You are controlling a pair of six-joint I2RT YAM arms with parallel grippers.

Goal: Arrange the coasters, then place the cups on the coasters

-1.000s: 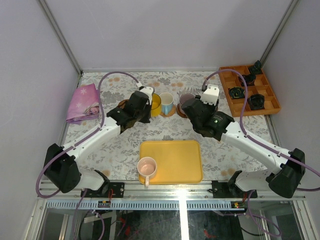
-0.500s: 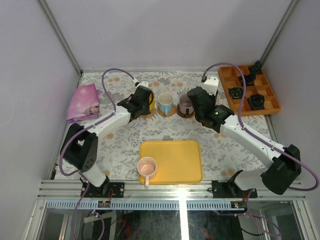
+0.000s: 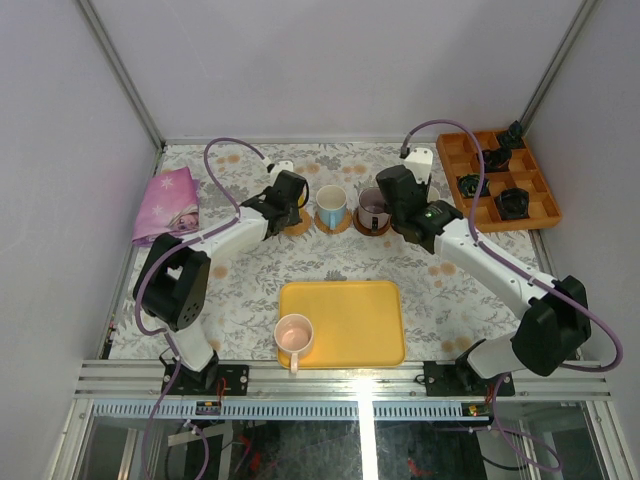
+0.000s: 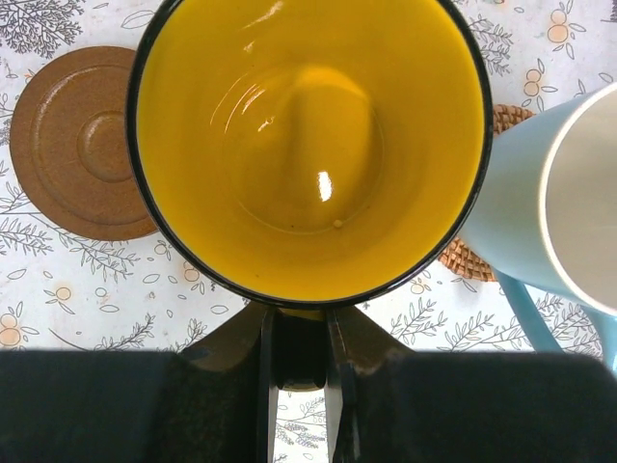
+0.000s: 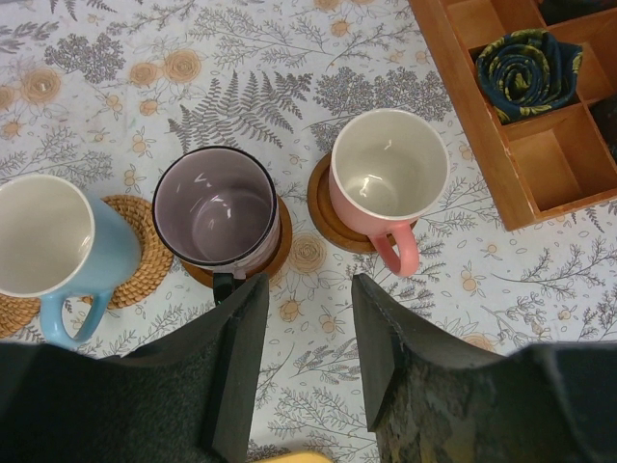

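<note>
The yellow cup [image 4: 308, 145] fills the left wrist view, and my left gripper [image 4: 299, 342] is shut on its handle. From above, the left gripper [image 3: 289, 200] hides most of that cup. An empty dark coaster [image 4: 82, 145] lies to its left. The light blue cup [image 3: 331, 205] stands on a woven coaster [image 5: 135, 253]. The purple-grey cup [image 5: 214, 217] and the pink cup [image 5: 386, 178] each stand on a dark coaster [image 5: 328, 224]. My right gripper [image 5: 307, 338] is open and empty just in front of them. A cream-pink cup [image 3: 293, 333] stands on the yellow tray [image 3: 350, 325].
An orange compartment box [image 3: 500, 180] with small dark rolled objects sits at the back right, close to the pink cup. A pink cloth [image 3: 166, 205] lies at the left edge. Frame posts and walls border the floral table cover.
My right gripper has moved down and toward the back, near the purple-grey cup, which stands free on its coaster. My left arm has swung toward the back, carrying the yellow cup a little left.
</note>
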